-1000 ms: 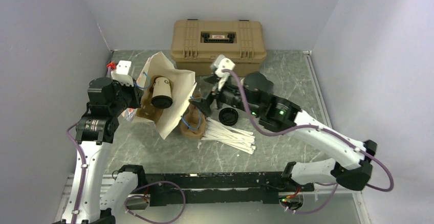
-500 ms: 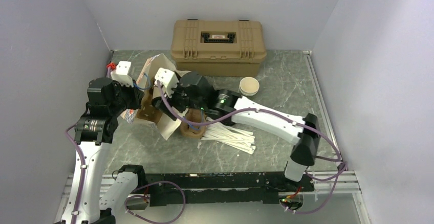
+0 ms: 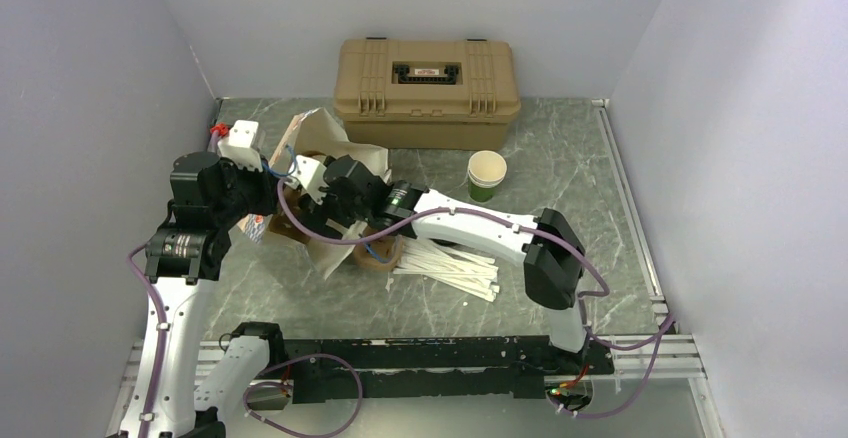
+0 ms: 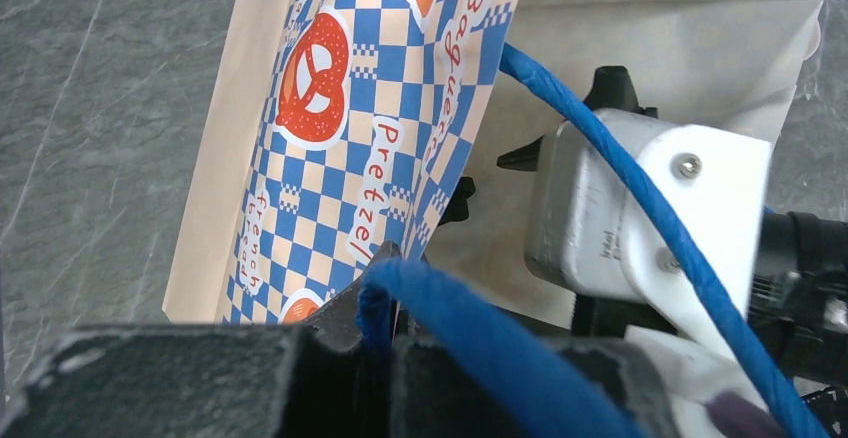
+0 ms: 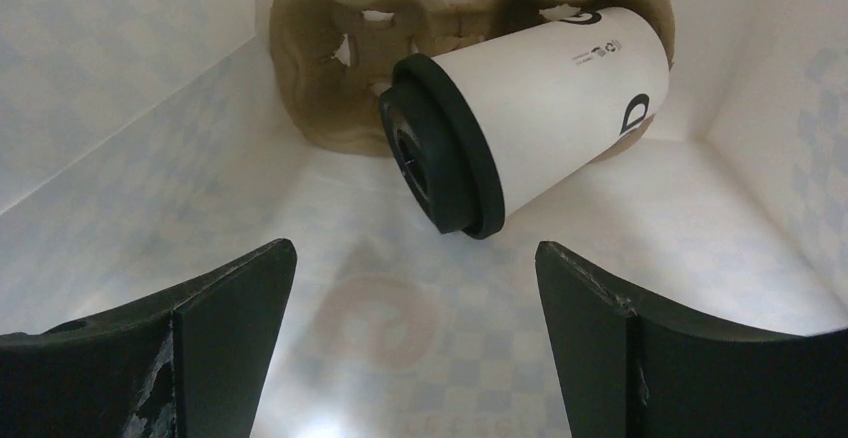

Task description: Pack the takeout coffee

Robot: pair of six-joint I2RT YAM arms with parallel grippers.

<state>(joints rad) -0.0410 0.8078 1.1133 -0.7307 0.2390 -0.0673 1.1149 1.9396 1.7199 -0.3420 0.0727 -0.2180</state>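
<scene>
1. While the left gripper [image 4: 385, 303] is clamped tight on the paper rim beside a blue rope handle [image 4: 450, 318], it holds up the white paper bag with blue-check pretzel print [image 4: 350, 128] at the left of the grey marbled bench [image 3: 560, 158].
2. Inside that bag lies the takeout coffee [image 5: 560, 98], a pale paper cup with dark lettering. It is tipped on its side, with its round black plastic lid [image 5: 440, 158] facing the mouth and its base against a brown moulded-pulp cup carrier [image 5: 320, 68].
3. Reaching into the bag mouth, the right gripper [image 5: 412, 258] has its jaws spread wide and empty, just short of the lid and not touching the cup.
4. Handling, as a judgement: the thin paper wall would dent under a hard squeeze, and the lid could pop or leak while sideways. Whether the cup is full cannot be told. The best hold is around the body just below the lid, where the rolled rim stiffens it.
5. Well right of the bag, a green paper cup [image 3: 486, 173] stands apart on the bench.
</scene>
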